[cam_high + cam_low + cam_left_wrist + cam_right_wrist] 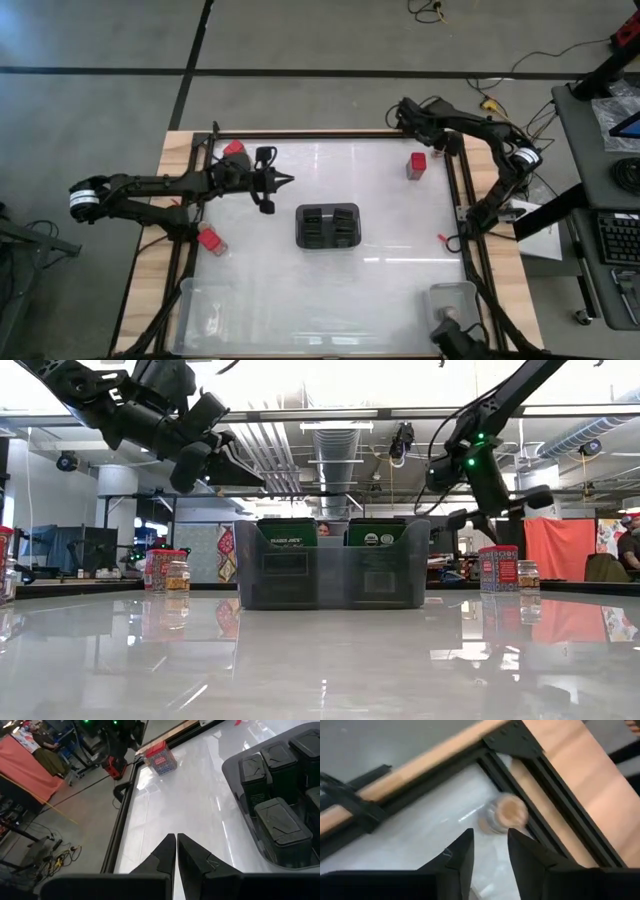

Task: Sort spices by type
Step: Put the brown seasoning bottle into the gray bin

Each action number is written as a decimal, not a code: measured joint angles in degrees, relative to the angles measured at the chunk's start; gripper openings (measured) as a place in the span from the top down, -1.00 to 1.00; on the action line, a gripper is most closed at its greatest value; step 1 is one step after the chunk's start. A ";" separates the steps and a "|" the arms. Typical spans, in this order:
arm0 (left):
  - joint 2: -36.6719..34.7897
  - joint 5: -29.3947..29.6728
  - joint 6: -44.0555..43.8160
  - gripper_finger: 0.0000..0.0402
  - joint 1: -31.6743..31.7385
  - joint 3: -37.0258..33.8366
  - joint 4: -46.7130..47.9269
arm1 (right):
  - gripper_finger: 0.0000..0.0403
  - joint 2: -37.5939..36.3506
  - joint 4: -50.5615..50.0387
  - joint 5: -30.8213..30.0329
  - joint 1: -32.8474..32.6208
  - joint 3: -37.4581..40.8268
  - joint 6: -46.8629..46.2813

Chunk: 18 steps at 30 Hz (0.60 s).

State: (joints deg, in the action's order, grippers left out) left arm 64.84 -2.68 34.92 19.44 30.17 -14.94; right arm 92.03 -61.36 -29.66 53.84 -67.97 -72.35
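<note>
Glossy white table [390,280] carried a dark holder [328,226]; left tool [288,181] hovered closed, right tool [489,845] open above a jar [505,814]

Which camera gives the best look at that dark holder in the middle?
The low view: the holder fills the centre, side on. The high view shows its top, small. The left wrist view catches part; the right wrist view, none.

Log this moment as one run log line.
left gripper: shut, empty, above table | right gripper: open, near round jar by frame corner | holder: centre
</note>
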 joint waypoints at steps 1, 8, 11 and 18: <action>0.00 -0.04 0.00 0.99 0.00 0.00 0.04 | 0.51 0.00 -1.04 0.71 0.15 0.28 -1.39; 0.01 0.01 0.14 0.99 0.15 0.01 2.05 | 0.87 -0.63 -2.34 -2.48 0.59 4.22 -10.23; 0.00 0.01 0.39 0.99 0.17 0.00 2.00 | 0.94 -0.61 2.46 -3.10 1.20 6.53 -10.19; 0.02 0.02 0.42 0.99 0.17 0.00 1.84 | 0.94 -0.80 4.51 -7.35 1.80 7.79 -10.57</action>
State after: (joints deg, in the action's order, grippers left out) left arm 64.86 -2.66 35.33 19.62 30.17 -13.10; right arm 91.23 -56.85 -37.02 55.64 -60.18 -82.92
